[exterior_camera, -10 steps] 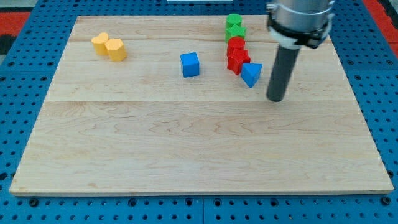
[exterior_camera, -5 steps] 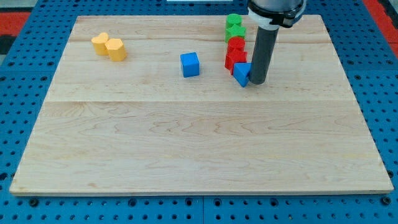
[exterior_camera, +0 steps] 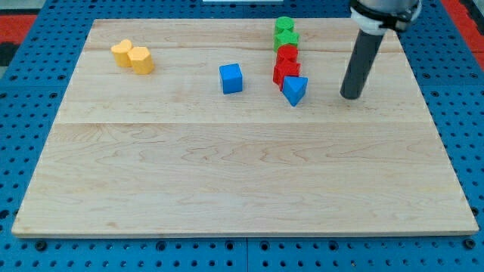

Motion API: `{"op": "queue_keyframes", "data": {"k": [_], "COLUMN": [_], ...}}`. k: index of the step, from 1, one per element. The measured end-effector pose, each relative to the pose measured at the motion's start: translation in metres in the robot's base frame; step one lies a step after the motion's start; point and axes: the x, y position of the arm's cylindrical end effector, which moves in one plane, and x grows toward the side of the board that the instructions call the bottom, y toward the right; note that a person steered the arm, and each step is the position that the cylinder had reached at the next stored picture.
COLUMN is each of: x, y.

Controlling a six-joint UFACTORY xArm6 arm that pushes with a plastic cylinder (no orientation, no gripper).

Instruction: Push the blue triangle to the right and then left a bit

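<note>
The arm comes in from the view's top right, its dark rod leaning slightly, upper end further right than the lower. My tip rests on the tabletop in the right half, touching nothing. The end effector's grey collar is cut off by the view's top edge.

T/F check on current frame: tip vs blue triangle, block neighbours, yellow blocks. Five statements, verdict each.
1. My tip touches the blue triangle. False: it stands apart, to the view's right of it.
2. The blue triangle sits against the lower red block. True.
3. The blue cube lies to the view's right of the blue triangle. False: to its left.
4. Two yellow blocks sit together near the view's top left. True.
5. The green blocks lie below the red ones. False: above them.
</note>
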Motion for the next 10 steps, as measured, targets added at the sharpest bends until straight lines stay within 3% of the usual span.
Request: {"op": "queue_keyframes", "data": {"k": [2, 9, 10], "x": [-0.016, -0.009, 0.023], "y": [-0.035, -0.062, -0.056]}}
